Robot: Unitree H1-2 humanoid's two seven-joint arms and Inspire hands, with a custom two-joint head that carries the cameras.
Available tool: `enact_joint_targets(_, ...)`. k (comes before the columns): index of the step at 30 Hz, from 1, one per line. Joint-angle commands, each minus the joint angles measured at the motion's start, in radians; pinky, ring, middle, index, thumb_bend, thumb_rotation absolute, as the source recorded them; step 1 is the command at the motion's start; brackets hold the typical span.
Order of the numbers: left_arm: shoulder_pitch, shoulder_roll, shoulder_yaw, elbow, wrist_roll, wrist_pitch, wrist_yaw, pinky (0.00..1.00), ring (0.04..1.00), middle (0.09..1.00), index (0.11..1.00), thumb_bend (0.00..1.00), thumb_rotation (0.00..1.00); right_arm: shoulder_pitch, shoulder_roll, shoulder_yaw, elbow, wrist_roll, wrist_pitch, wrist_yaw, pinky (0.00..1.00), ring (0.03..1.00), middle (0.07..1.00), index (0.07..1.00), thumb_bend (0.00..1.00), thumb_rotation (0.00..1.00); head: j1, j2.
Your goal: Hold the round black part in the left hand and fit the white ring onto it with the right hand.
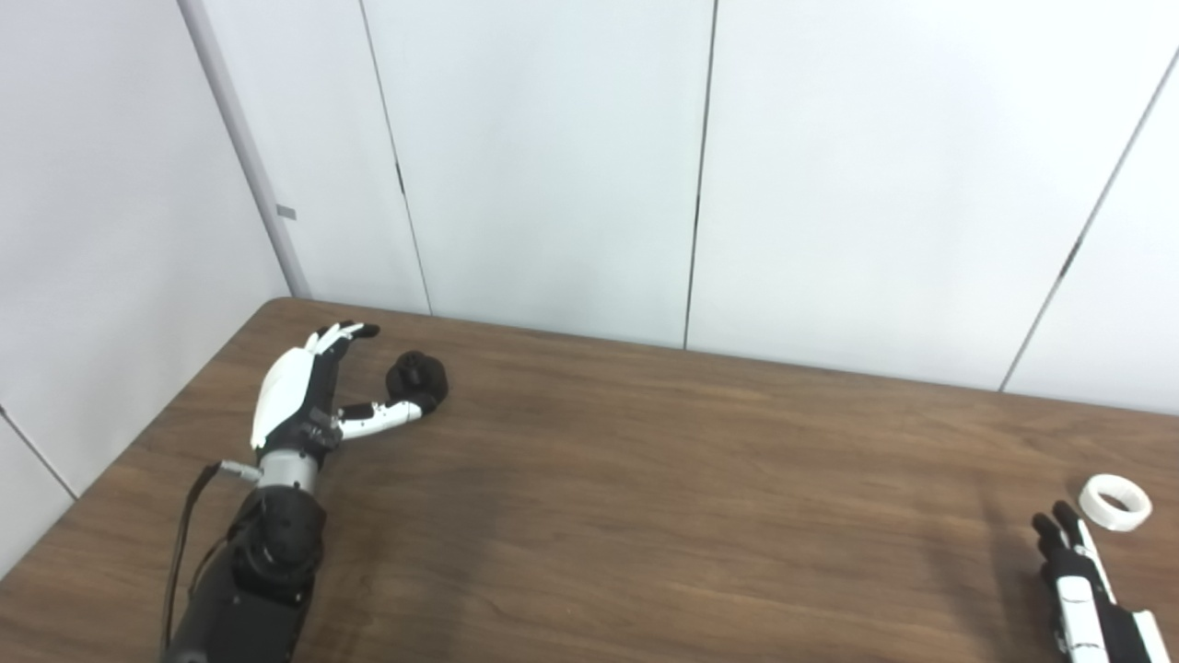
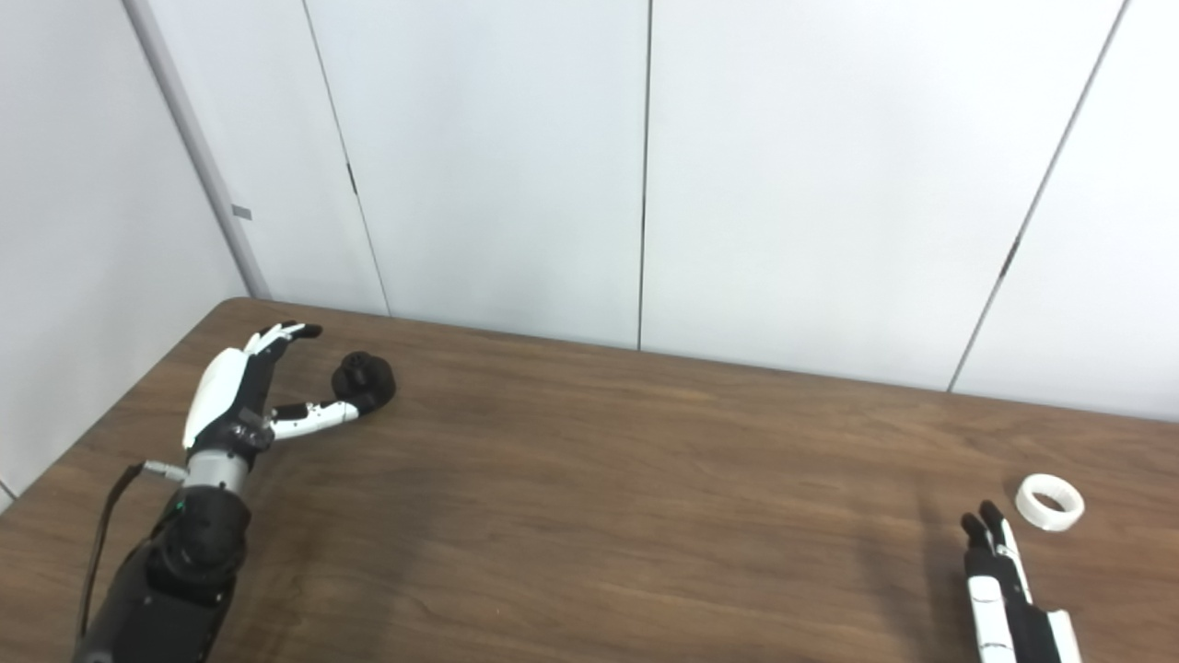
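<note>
— Where is the round black part [image 1: 417,377] sitting?

— On the brown wooden counter [image 1: 645,479], toward its far left corner, close to the white wall panels [image 1: 553,166] behind. Taking that part as the landmark: the left hand [image 1: 309,401] is just on its near-left side.

— Is the left hand holding it?

— No. The hand is released, its fingers [image 1: 343,333] stretched out and spread, pointing toward the wall to the left of the part. The thumb [image 1: 382,416] juts out sideways, and its dark tip reaches the near edge of the part; whether it truly touches cannot be told from either view. The part rests on the counter, not lifted.

— And the white ring [image 1: 1115,502]?

— Well apart from the black part, far across the counter on the right side, lying flat with its opening facing up.

— The right hand [image 2: 1009,589]?

— Also far to the right of the part, just on the near side of the ring, entering from the bottom edge. Its fingers [image 2: 990,534] are extended and lie side by side, with dark tips pointing toward the ring but not touching it. It holds nothing. Much of the hand is cut off by the frame, so only the fingers and part of the back show.

— Anything else near the part?

— A dark cable [image 1: 184,534] runs along the left forearm [image 1: 262,571], on the near-left of the part.
</note>
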Motion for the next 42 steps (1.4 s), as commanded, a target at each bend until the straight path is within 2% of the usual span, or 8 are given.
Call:
enact_joint_targets(1,-0.070,0.039,-0.007,0.012,0.012,0.010,0.013,1.00,1.000,0.943,0.839,1.00,0.34,0.001,0.004,0.005,-0.024,-0.010,-0.013,-0.002,1.00,0.969,0.949,0.996,0.34,1.00,0.001,0.002)
enact_joint_targets(5,-0.109,0.055,-0.036,0.060,0.009,0.045,-0.013,1.00,1.000,0.952,0.842,1.00,0.36,0.003,0.003,0.006,-0.022,-0.013,-0.015,-0.002,1.00,0.967,0.946,0.995,0.35,1.00,-0.001,0.005)
enact_joint_targets(10,-0.152,0.078,-0.105,0.118,0.037,0.095,-0.046,1.00,1.000,0.972,0.857,1.00,0.40,0.008,0.006,0.005,-0.030,-0.007,-0.014,-0.001,1.00,0.960,0.950,0.998,0.37,1.00,-0.007,0.009)
enact_joint_targets(13,-0.177,0.085,-0.134,0.161,0.052,0.105,-0.042,1.00,1.000,0.982,0.856,1.00,0.39,0.008,0.006,0.005,-0.034,0.000,-0.010,0.003,1.00,0.983,0.956,1.000,0.36,1.00,-0.009,0.011)
enact_joint_targets(25,-0.269,0.115,-0.238,0.307,0.096,0.139,-0.047,1.00,1.000,1.000,0.864,1.00,0.42,0.010,0.004,0.011,-0.026,-0.019,-0.025,-0.002,1.00,0.969,0.949,0.996,0.36,1.00,-0.019,0.012)
enact_joint_targets(31,-0.290,0.115,-0.243,0.355,0.092,0.134,-0.016,1.00,1.000,1.000,0.855,1.00,0.39,0.011,0.002,0.010,-0.016,-0.017,-0.036,0.003,1.00,0.960,0.947,0.996,0.38,1.00,-0.020,0.013)
enact_joint_targets(42,-0.300,0.119,-0.250,0.381,0.086,0.131,-0.009,1.00,1.000,0.982,0.844,1.00,0.38,0.010,0.000,0.007,0.008,0.001,-0.057,0.011,1.00,0.960,0.950,0.997,0.39,1.00,-0.020,0.015)
